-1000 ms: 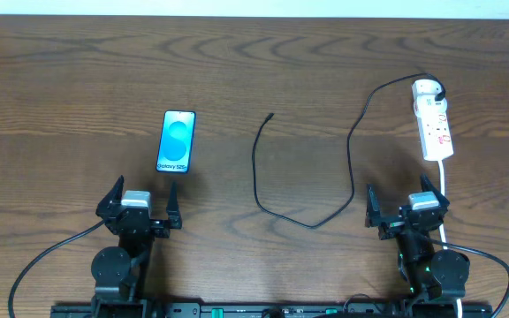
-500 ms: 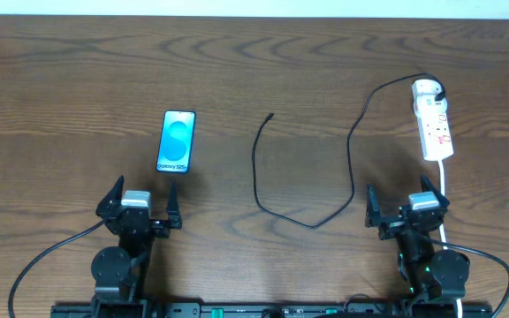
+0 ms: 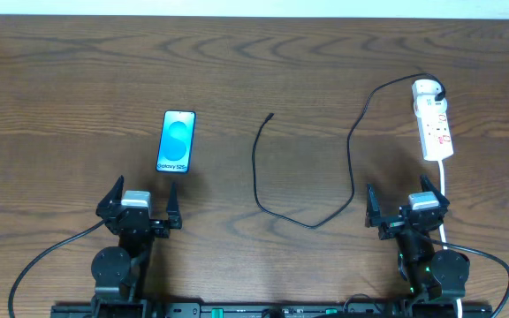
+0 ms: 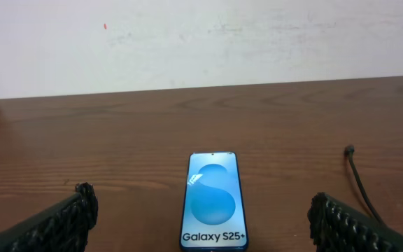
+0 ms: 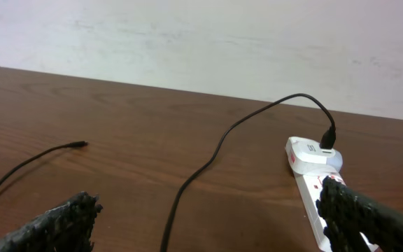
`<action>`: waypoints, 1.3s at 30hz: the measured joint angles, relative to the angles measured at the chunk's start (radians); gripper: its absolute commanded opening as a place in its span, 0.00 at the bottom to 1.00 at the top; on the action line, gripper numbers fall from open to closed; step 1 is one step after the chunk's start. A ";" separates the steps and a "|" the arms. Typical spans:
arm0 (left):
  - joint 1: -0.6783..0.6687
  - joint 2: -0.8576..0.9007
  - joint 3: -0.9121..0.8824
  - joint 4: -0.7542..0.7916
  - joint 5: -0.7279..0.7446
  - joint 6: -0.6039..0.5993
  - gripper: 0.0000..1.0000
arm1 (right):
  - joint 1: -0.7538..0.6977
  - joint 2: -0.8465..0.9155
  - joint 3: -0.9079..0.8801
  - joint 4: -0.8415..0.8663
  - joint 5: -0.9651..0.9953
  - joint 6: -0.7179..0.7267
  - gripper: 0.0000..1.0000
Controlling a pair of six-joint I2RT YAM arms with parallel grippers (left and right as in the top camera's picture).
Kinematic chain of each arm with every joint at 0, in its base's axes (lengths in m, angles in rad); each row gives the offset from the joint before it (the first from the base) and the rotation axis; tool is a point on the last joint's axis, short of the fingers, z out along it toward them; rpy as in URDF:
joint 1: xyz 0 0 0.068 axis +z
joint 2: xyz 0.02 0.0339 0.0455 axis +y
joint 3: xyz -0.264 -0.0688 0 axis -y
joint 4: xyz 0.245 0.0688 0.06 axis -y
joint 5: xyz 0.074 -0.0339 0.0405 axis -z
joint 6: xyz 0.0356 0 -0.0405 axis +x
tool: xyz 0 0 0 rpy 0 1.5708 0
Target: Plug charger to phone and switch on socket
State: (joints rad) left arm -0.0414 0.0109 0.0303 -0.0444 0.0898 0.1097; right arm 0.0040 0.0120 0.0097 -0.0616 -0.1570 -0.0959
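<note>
The phone (image 3: 177, 141) lies flat and face up, its blue-and-cyan screen reading "Galaxy S25+". To its right the charger (image 3: 254, 168) curls, its tip apart from the phone. Farther right lies the white socket (image 3: 435, 128). The left gripper (image 3: 145, 196), near the phone, gapes wide and empty, as does the right gripper (image 3: 402, 199), well away.

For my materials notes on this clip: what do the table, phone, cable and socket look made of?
Table: wood or wood-look laminate, dark brown, visible grain, slight sheen.
Phone: glossy, glass-like front with lit blue screen; body unclear.
Cable: thin, black, matte, probably rubbery plastic; lies in loose curves.
Socket: white, smooth, likely hard plastic, red markings.
</note>
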 measured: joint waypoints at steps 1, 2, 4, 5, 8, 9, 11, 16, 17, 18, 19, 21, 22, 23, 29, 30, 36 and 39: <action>0.000 0.000 0.000 0.000 0.000 0.000 0.98 | 0.000 0.000 0.000 0.000 0.000 0.000 0.99; 0.000 0.000 0.000 0.000 0.000 0.000 0.98 | 0.000 0.000 0.000 0.000 0.000 0.000 0.99; 0.000 0.000 0.000 0.000 0.000 0.000 0.98 | 0.000 0.000 0.000 0.000 0.000 0.000 0.99; 0.000 0.000 0.000 0.000 0.000 0.000 0.98 | 0.000 0.000 0.000 0.000 0.000 0.000 0.99; 0.000 0.000 0.000 0.000 0.000 0.000 0.98 | 0.000 0.000 0.000 0.000 0.000 0.000 0.99; 0.000 0.000 0.000 0.000 0.000 0.000 0.98 | 0.000 0.000 0.000 0.000 0.000 0.000 0.99; 0.000 0.000 0.000 0.000 0.000 0.000 0.98 | 0.000 0.000 0.000 0.000 0.000 0.000 0.99; 0.000 0.000 0.000 0.000 0.000 0.000 0.98 | 0.000 0.000 0.000 0.000 0.000 0.000 0.99; 0.000 0.000 0.000 0.000 0.000 0.000 0.98 | 0.000 0.000 0.000 0.000 0.000 0.000 0.99; 0.000 0.000 0.000 0.000 0.000 0.000 0.98 | 0.000 0.000 0.000 0.000 0.000 0.000 0.99; 0.000 0.000 0.000 0.000 0.000 0.000 0.98 | 0.000 0.000 0.000 0.000 0.000 0.000 0.99; 0.000 0.000 0.000 0.000 0.000 0.000 0.98 | 0.000 0.000 0.000 0.000 0.000 0.000 0.99; 0.000 0.000 0.000 0.000 0.000 0.000 0.98 | 0.000 0.000 0.000 0.000 -0.002 0.000 0.99; 0.000 0.000 0.000 0.000 0.000 0.000 0.98 | 0.000 0.000 0.000 0.000 -0.003 0.000 0.99; 0.000 0.000 0.000 0.000 0.000 0.000 0.98 | 0.000 0.000 0.000 0.000 -0.003 0.000 0.99; 0.000 0.000 0.000 0.000 0.000 0.000 0.98 | 0.000 0.000 0.000 0.000 -0.003 0.000 0.99; 0.000 0.002 0.000 0.000 0.000 -0.002 0.98 | 0.000 0.000 0.000 0.000 -0.003 0.000 0.99; 0.000 0.018 0.000 0.000 0.000 -0.014 0.98 | 0.000 0.000 0.000 0.000 -0.003 0.000 0.99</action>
State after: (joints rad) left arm -0.0414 0.0292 0.0303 -0.0441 0.0902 0.0956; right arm 0.0040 0.0120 0.0097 -0.0616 -0.1604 -0.0959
